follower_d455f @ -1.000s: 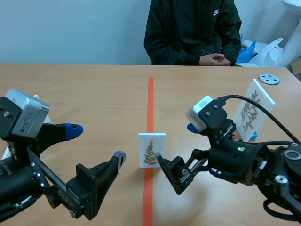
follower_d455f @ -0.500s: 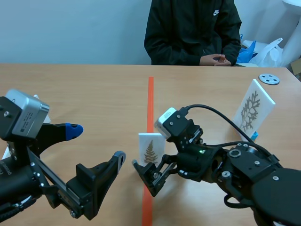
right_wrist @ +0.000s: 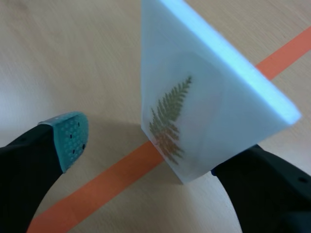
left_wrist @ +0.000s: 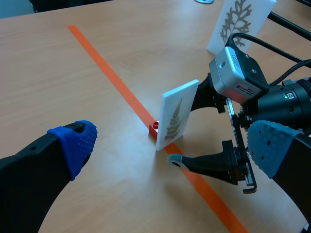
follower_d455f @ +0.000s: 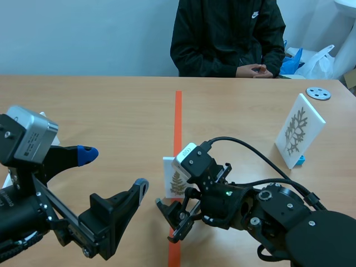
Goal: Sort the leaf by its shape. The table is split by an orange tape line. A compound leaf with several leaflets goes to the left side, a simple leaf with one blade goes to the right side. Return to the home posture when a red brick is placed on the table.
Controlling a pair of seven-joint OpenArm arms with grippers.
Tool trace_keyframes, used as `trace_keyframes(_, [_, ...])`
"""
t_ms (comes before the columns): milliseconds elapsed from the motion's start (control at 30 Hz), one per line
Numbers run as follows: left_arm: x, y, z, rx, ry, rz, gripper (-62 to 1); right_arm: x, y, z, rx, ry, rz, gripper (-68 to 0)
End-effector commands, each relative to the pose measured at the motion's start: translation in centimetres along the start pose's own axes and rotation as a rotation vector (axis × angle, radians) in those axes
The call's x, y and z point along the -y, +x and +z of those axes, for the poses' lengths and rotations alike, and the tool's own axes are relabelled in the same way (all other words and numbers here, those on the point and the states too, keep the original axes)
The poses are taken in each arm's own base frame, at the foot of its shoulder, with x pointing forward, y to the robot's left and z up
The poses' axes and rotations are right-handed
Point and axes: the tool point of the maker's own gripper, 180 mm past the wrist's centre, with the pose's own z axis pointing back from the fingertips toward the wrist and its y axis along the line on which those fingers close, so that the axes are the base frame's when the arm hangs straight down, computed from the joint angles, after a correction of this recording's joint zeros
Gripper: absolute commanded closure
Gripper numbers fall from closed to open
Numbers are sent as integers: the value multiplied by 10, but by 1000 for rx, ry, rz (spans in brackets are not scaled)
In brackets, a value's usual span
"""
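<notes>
While L gripper [follower_d455f: 114,169] gapes, R gripper [right_wrist: 150,155] straddles fern card [right_wrist: 194,111] unclamped, one pad hidden.

one sign to call: a small white swoosh logo [follower_d455f: 253,15] on the chest of the person's black jacket [follower_d455f: 222,39]. down on the bench, the grey camera housing [left_wrist: 238,73] beside the fern card [left_wrist: 177,116] carries a tiny marking on its side, too small to read. the card itself shows a picture only.
</notes>
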Motion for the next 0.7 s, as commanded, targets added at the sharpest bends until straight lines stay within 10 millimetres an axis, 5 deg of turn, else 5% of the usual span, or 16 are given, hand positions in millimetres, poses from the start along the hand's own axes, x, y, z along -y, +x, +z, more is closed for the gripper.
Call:
trace_keyframes(0, [1,9,1,29,-1,-2,-623,6,10,0,32,-11,10,-403])
trace_keyframes(667, [1,9,1,29,-1,-2,-623,3,4,2,19,-18,-1,-150])
